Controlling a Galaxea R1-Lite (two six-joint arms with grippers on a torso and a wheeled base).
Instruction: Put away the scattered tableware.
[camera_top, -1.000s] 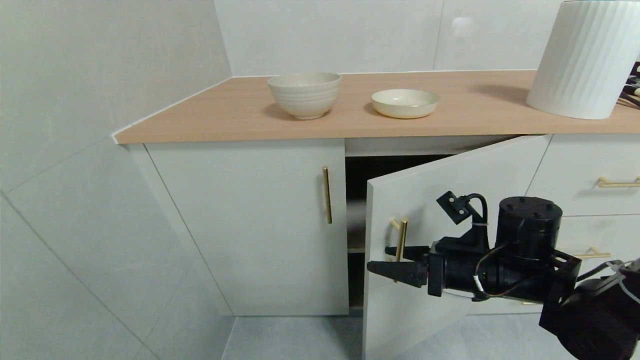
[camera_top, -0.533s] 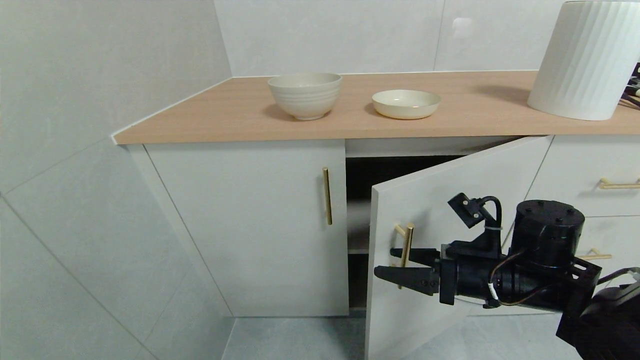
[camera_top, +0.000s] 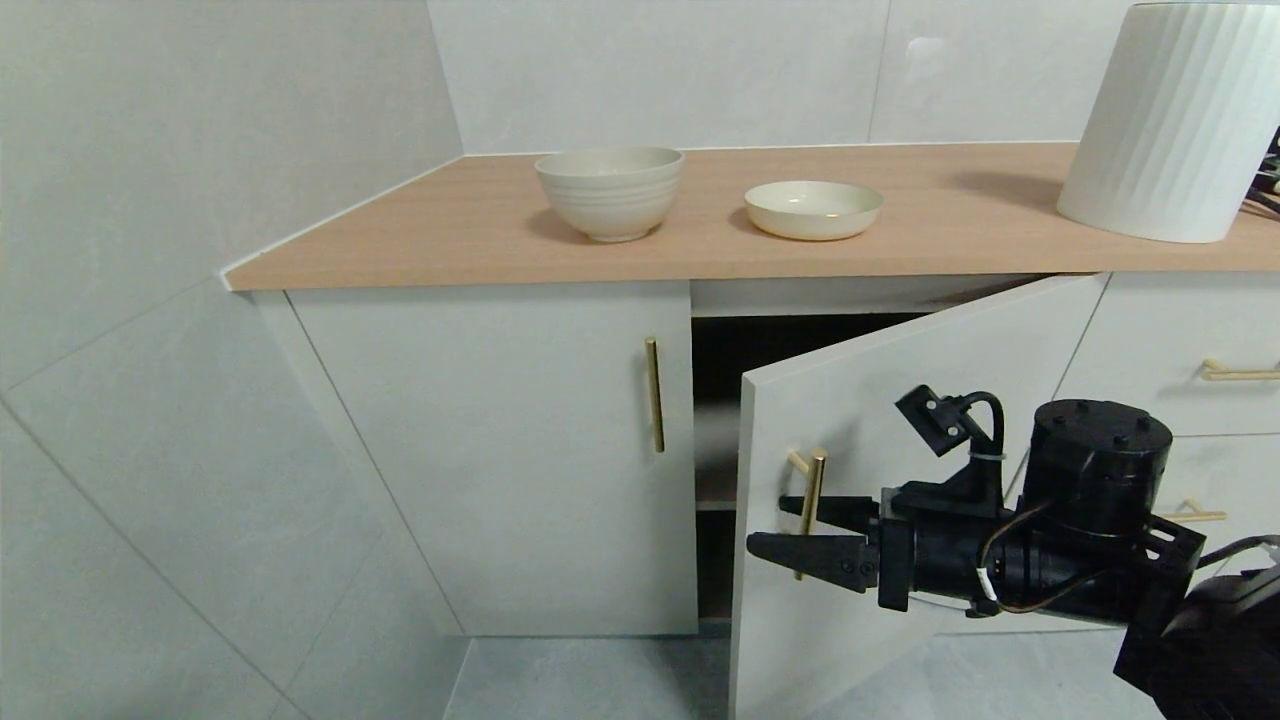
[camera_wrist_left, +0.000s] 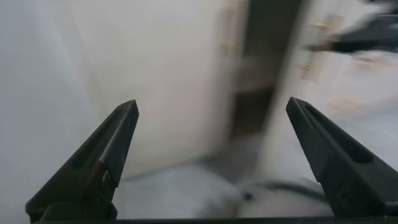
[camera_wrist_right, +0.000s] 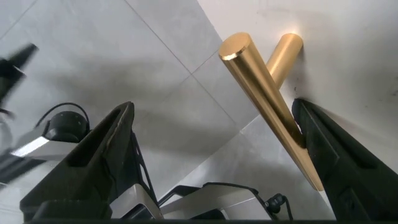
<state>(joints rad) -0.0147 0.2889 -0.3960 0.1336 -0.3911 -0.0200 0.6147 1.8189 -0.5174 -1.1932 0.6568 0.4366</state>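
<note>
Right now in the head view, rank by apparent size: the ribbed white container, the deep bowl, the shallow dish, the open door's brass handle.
1. ribbed white container, though cropped
2. deep bowl
3. shallow dish, nearly as wide but flatter
4. brass handle, slimmest, but nearer the camera, so unsure

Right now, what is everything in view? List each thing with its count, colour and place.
bowl: 1, cream, on the countertop, left of the dish
shallow dish: 1, cream, on the countertop, right of the bowl
ribbed container: 1, white, countertop's right end
countertop: 1, wood-brown, above the cabinets
left door: 1, white, shut
right door: 1, white, ajar
door handles: 2, gold, left handle, right handle
drawer handles: 2, gold, far right
right gripper: 1, black, open, right handle between its fingers
left gripper: 1, black, open, facing the cabinet front
</note>
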